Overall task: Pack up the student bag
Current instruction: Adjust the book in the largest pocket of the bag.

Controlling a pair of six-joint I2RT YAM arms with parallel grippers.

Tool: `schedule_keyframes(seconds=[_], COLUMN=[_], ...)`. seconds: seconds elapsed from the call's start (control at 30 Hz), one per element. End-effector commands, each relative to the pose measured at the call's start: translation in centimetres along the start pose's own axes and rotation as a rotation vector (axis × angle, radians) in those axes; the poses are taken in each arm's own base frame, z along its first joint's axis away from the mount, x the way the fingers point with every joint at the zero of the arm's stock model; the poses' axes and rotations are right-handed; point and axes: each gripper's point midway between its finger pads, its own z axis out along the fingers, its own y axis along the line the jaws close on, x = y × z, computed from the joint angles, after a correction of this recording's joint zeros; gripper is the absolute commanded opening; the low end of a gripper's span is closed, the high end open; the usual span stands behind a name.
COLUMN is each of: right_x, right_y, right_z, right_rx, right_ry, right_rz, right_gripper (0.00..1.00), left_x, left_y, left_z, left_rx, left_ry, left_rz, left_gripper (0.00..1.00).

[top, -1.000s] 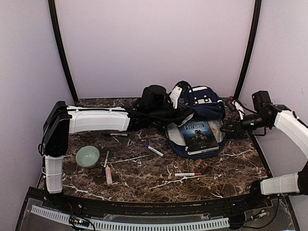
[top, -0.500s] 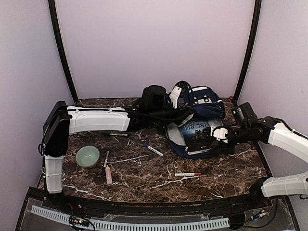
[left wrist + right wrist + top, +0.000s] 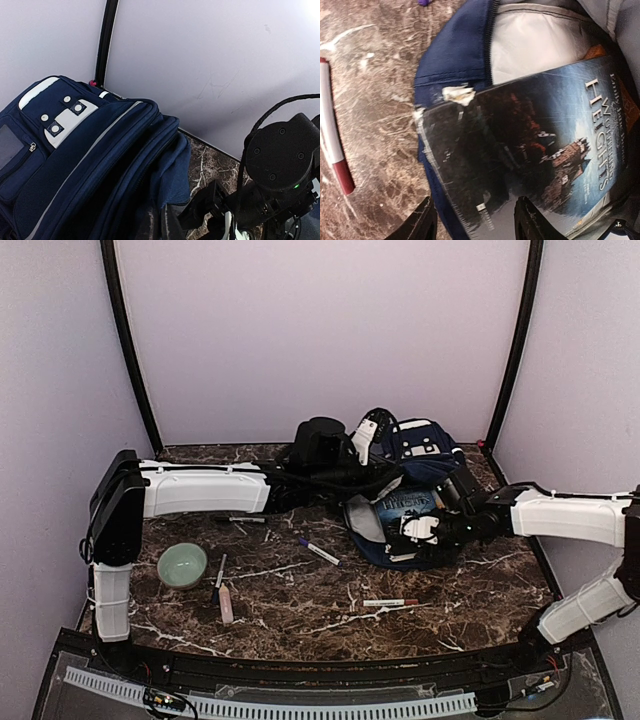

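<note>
The navy student bag [image 3: 425,455] lies at the back right of the table, its mouth open toward the front. A dark-covered book [image 3: 408,508] lies partly inside, on the pale lining [image 3: 530,47]. My left gripper [image 3: 370,437] is shut on the bag's upper flap [image 3: 175,165] and holds it raised; its fingers barely show at the bottom of the left wrist view. My right gripper [image 3: 420,530] hovers open over the book's [image 3: 530,145] near corner. One finger [image 3: 422,222] is over the bag's rim, the other [image 3: 532,220] over the cover. Nothing is between them.
On the marble table lie a green bowl [image 3: 182,565], a purple-capped marker [image 3: 318,551], a red-tipped marker [image 3: 390,602], a pink stick [image 3: 226,605] and a dark pen [image 3: 240,519]. The red-tipped marker [image 3: 332,145] lies in front of the bag. The back wall rises close behind the bag.
My right arm swung in from the right edge to above the book's near corner, and its jaws stand wider. The left arm and the bag have not moved.
</note>
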Motion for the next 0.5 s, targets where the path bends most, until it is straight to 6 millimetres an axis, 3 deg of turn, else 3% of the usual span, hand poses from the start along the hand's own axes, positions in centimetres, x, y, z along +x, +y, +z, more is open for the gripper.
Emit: schedule_keyframes(seconds=[0.0, 0.27, 0.47], right_x=[-1.5, -0.5, -0.9], right_y=[-3.2, -6.8, -9.7], right_z=[0.0, 1.5, 2.0], right_rx=[0.129, 0.314, 0.448], right_ry=[-0.023, 0.054, 0.056], right_rz=[0.030, 0.077, 0.108], right_gripper=[0.52, 0.44, 0.39], left_x=[-7.5, -7.5, -7.1], left_y=[-3.6, -3.9, -4.1], left_z=[-3.1, -3.1, -3.0], left_rx=[0.091, 0.110, 0.123], left_ry=[-0.181, -0.172, -0.158], left_rz=[0.028, 0.024, 0.012], left_gripper=[0.00, 0.00, 0.00])
